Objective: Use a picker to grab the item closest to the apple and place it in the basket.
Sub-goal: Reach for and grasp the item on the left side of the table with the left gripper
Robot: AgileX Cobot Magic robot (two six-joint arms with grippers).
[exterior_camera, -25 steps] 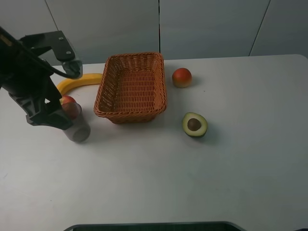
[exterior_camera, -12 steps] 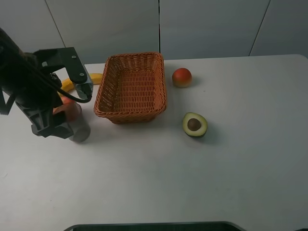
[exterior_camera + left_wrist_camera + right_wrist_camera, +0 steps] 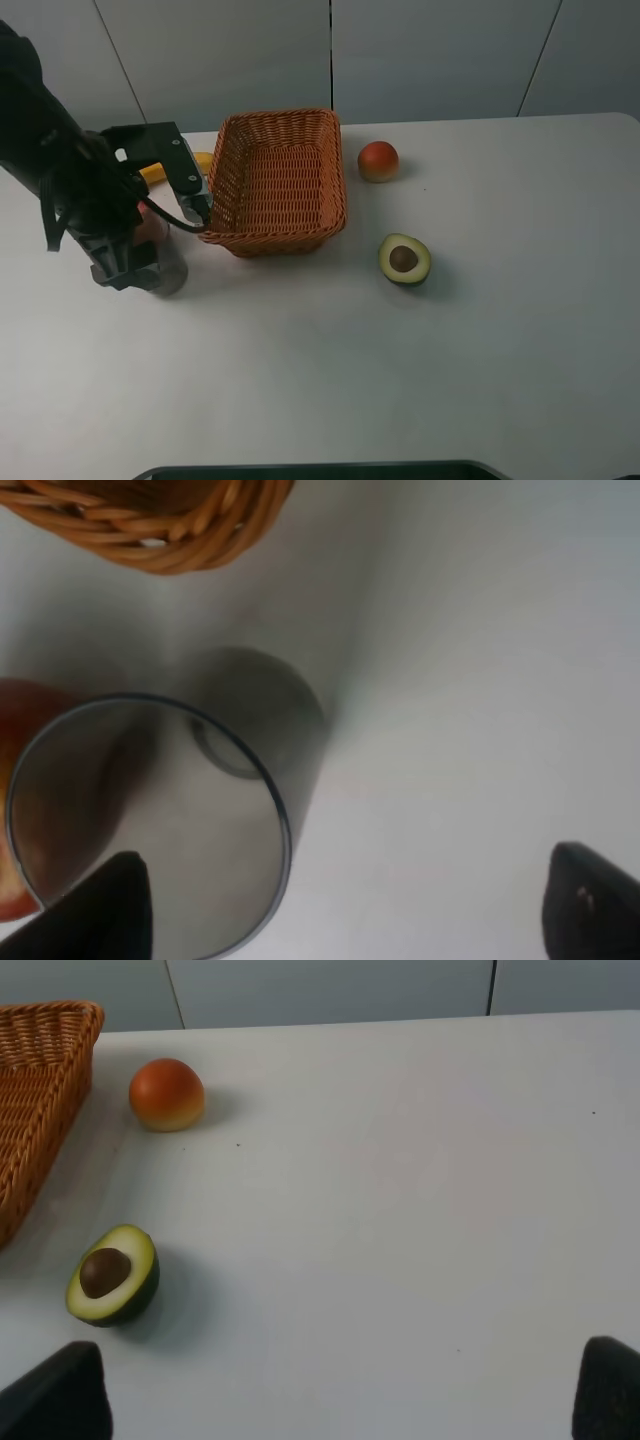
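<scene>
A white bench (image 3: 480,340) is set before grey wall panels. The upright glass (image 3: 170,810), judged the item closest to the apple (image 3: 18,708), is stood just beside it, left of the basket (image 3: 275,240). It is seen below the left end effector (image 3: 350,910), offset toward one finger. That end effector is spread, with nothing gripped. The right end effector (image 3: 330,1395), also released, is well apart. One glass, basket, apple, banana (image 3: 155,172), avocado half (image 3: 404,259) and red-orange fruit (image 3: 378,160) are counted.
</scene>
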